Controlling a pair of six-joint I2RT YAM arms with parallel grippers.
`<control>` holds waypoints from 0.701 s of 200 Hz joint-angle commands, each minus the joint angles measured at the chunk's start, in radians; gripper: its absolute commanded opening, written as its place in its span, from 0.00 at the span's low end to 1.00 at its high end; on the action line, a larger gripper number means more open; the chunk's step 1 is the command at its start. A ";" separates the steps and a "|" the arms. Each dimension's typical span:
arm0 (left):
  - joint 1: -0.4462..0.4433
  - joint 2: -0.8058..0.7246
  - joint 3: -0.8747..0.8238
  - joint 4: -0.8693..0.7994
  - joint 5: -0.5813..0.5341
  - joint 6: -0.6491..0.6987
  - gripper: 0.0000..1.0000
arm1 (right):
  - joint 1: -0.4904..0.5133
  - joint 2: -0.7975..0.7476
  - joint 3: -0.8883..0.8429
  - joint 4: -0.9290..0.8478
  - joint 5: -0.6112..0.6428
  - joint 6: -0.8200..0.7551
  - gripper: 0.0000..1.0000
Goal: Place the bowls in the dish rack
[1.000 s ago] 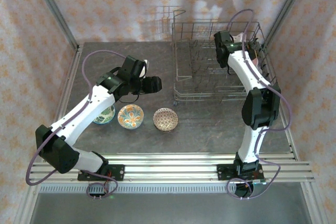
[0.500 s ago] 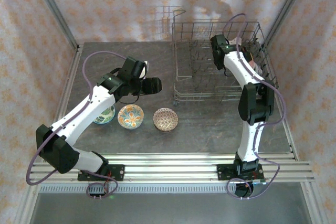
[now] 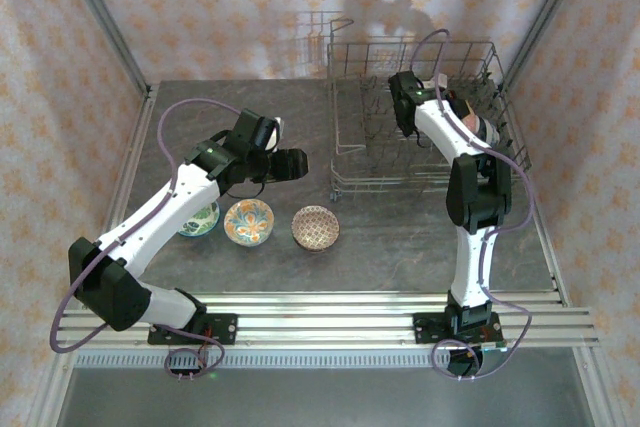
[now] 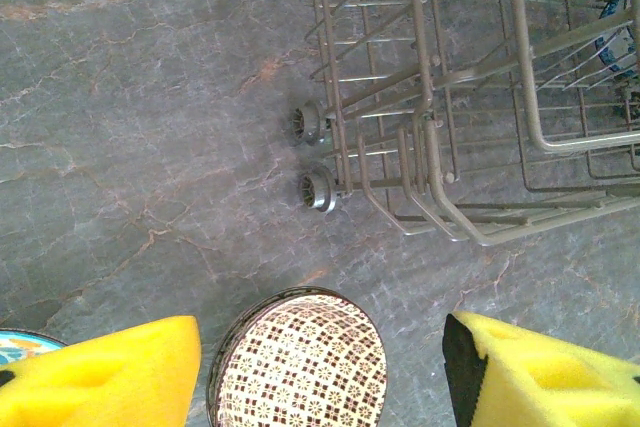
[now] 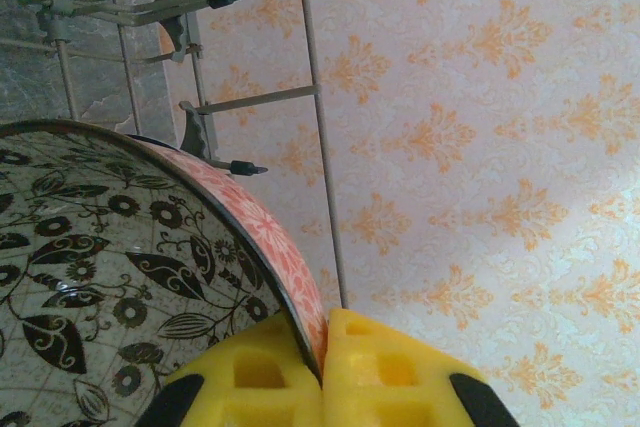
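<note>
Three bowls lie on the table: a green one [image 3: 198,219], an orange-teal one [image 3: 248,221] and a brown-pink one [image 3: 315,228]. My left gripper [image 3: 296,162] hovers open behind them. In the left wrist view its yellow fingers [image 4: 110,372] stand wide on either side of the brown-pink bowl [image 4: 300,362] below. My right gripper [image 5: 322,347] is shut on the rim of a bowl [image 5: 100,277] with a black leaf pattern inside and a pink outside. That arm reaches over the grey wire dish rack [image 3: 420,45], whose tines [image 5: 120,7] show beside the bowl.
A pinkish bowl edge [image 3: 479,129] sits at the rack's right side and a blue-white piece [image 4: 612,42] shows among the wires. The rack's small wheels [image 4: 318,190] rest on the stone tabletop. Patterned walls close in the back and sides.
The right arm has swung its wrist left and down over the rack, bowl still gripped. The left arm and the three table bowls have not moved.
</note>
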 commanded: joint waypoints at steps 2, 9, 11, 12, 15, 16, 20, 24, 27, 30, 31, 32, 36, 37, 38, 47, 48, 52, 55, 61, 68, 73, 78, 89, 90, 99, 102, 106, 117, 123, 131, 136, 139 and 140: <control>0.011 -0.043 -0.016 0.009 -0.014 0.007 0.67 | 0.023 0.025 0.027 -0.031 -0.006 0.025 0.07; 0.012 -0.046 -0.018 0.009 -0.014 0.007 0.67 | 0.026 0.028 0.029 -0.037 -0.011 0.029 0.08; 0.012 -0.045 -0.018 0.009 -0.014 0.006 0.67 | 0.026 0.029 0.029 -0.039 -0.011 0.031 0.09; 0.012 -0.046 -0.018 0.009 -0.014 0.006 0.67 | 0.026 0.029 0.029 -0.039 -0.011 0.031 0.09; 0.011 -0.047 -0.018 0.009 -0.014 0.006 0.67 | 0.028 0.032 0.032 -0.043 -0.014 0.036 0.09; 0.012 -0.048 -0.018 0.009 -0.014 0.006 0.67 | 0.028 0.032 0.033 -0.044 -0.014 0.037 0.09; 0.012 -0.048 -0.018 0.009 -0.014 0.007 0.67 | 0.029 0.034 0.033 -0.049 -0.017 0.042 0.10; 0.011 -0.048 -0.019 0.009 -0.014 0.008 0.67 | 0.030 0.036 0.037 -0.055 -0.022 0.047 0.10; 0.012 -0.050 -0.020 0.009 -0.014 0.007 0.67 | 0.029 0.037 0.040 -0.062 -0.027 0.053 0.10; 0.012 -0.050 -0.020 0.009 -0.014 0.007 0.67 | 0.030 0.038 0.045 -0.072 -0.032 0.059 0.10; 0.012 -0.051 -0.021 0.009 -0.014 0.007 0.67 | 0.030 0.039 0.046 -0.074 -0.034 0.062 0.11; 0.012 -0.051 -0.020 0.009 -0.013 0.007 0.67 | 0.030 0.040 0.048 -0.077 -0.037 0.064 0.11; 0.012 -0.052 -0.022 0.009 -0.014 0.007 0.67 | 0.030 0.044 0.055 -0.092 -0.047 0.074 0.11; 0.012 -0.053 -0.021 0.009 -0.014 0.007 0.67 | 0.030 0.044 0.055 -0.092 -0.047 0.074 0.11; 0.012 -0.053 -0.021 0.009 -0.014 0.007 0.67 | 0.030 0.044 0.057 -0.094 -0.049 0.075 0.12; 0.011 -0.056 -0.024 0.009 -0.014 0.007 0.67 | 0.030 0.053 0.073 -0.127 -0.068 0.096 0.12; 0.011 -0.057 -0.024 0.009 -0.014 0.007 0.67 | 0.030 0.054 0.076 -0.129 -0.069 0.099 0.12; 0.012 -0.058 -0.025 0.009 -0.013 0.007 0.67 | 0.029 0.057 0.081 -0.140 -0.076 0.105 0.13; 0.012 -0.058 -0.025 0.009 -0.013 0.007 0.66 | 0.031 0.059 0.085 -0.147 -0.082 0.110 0.13; 0.011 -0.059 -0.027 0.011 -0.015 0.007 0.67 | 0.031 0.063 0.089 -0.154 -0.086 0.114 0.13; 0.012 -0.063 -0.028 0.012 -0.014 0.007 0.67 | 0.033 0.067 0.091 -0.157 -0.088 0.118 0.15; 0.011 -0.064 -0.030 0.013 -0.015 0.007 0.67 | 0.032 0.069 0.092 -0.159 -0.090 0.122 0.15; 0.011 -0.065 -0.030 0.012 -0.015 -0.009 0.67 | 0.032 0.071 0.095 -0.162 -0.094 0.122 0.15; 0.012 -0.068 -0.033 0.013 -0.014 -0.022 0.66 | 0.034 0.074 0.098 -0.172 -0.100 0.130 0.17; 0.012 -0.068 -0.033 0.013 -0.014 -0.022 0.67 | 0.034 0.074 0.098 -0.172 -0.101 0.130 0.17; 0.012 -0.072 -0.036 0.013 -0.015 -0.025 0.67 | 0.034 0.077 0.100 -0.178 -0.107 0.136 0.19; 0.012 -0.074 -0.037 0.013 -0.016 -0.025 0.66 | 0.034 0.077 0.101 -0.180 -0.108 0.139 0.19; 0.012 -0.076 -0.038 0.014 -0.016 -0.026 0.67 | 0.034 0.079 0.102 -0.182 -0.110 0.142 0.20; 0.012 -0.081 -0.043 0.014 -0.017 -0.027 0.67 | 0.034 0.082 0.101 -0.186 -0.117 0.145 0.20; 0.012 -0.082 -0.045 0.014 -0.017 -0.029 0.67 | 0.034 0.085 0.101 -0.187 -0.121 0.147 0.20; 0.012 -0.086 -0.048 0.014 -0.018 -0.030 0.67 | 0.034 0.088 0.101 -0.189 -0.126 0.150 0.23; 0.012 -0.088 -0.050 0.015 -0.017 -0.032 0.67 | 0.034 0.090 0.102 -0.191 -0.131 0.151 0.25; 0.011 -0.089 -0.049 0.015 -0.017 -0.032 0.66 | 0.034 0.091 0.102 -0.192 -0.136 0.151 0.25; 0.011 -0.089 -0.049 0.015 -0.017 -0.033 0.66 | 0.034 0.092 0.103 -0.193 -0.139 0.151 0.25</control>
